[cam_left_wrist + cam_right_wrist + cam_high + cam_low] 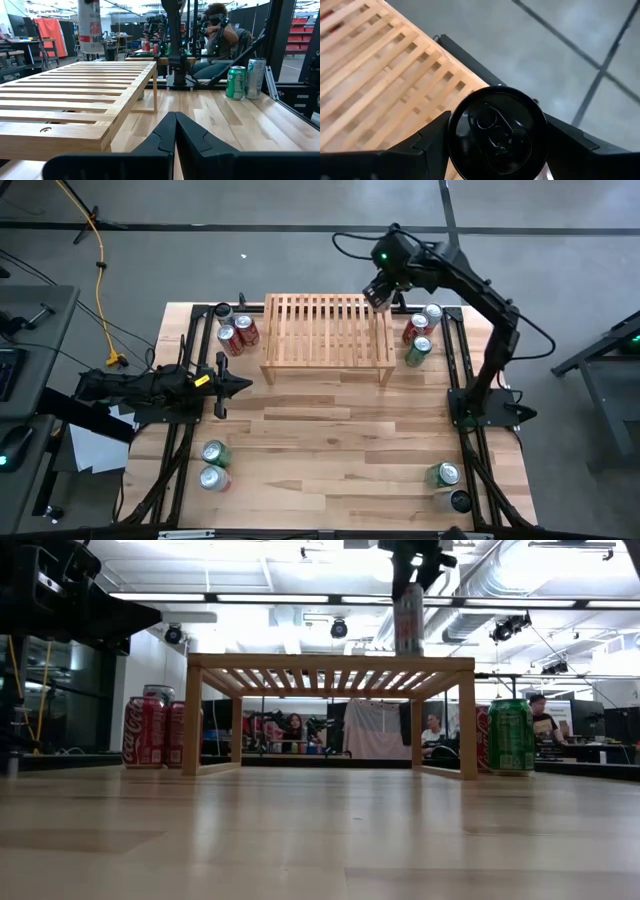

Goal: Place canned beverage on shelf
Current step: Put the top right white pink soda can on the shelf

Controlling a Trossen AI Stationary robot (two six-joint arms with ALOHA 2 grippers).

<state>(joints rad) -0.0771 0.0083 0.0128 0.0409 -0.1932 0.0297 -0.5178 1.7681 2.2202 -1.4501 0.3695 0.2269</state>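
Note:
The light-wood slatted shelf [327, 332] stands at the far middle of the table, on its short side legs. My right gripper [380, 295] is shut on a silver can with a red label and black top [408, 618], upright at the shelf's far right corner. The can also shows in the left wrist view [90, 25]. Its bottom is a little above the slats [330, 662]. My left gripper [235, 385] is shut and empty, well above the table, left of the shelf. My right gripper pinches the can between its two fingers [427, 140], one on each side of the upper wall, just below the black top [495, 127]. The fingers come from above, pointing down. The can hangs upright, its bottom [408, 650] a little above the slats.
Red cans [238, 333] stand left of the shelf. A red and a green can [418, 340] stand right of it. More cans are at the near left [213, 465] and near right [443, 475]. People sit in the room beyond the table [217, 35].

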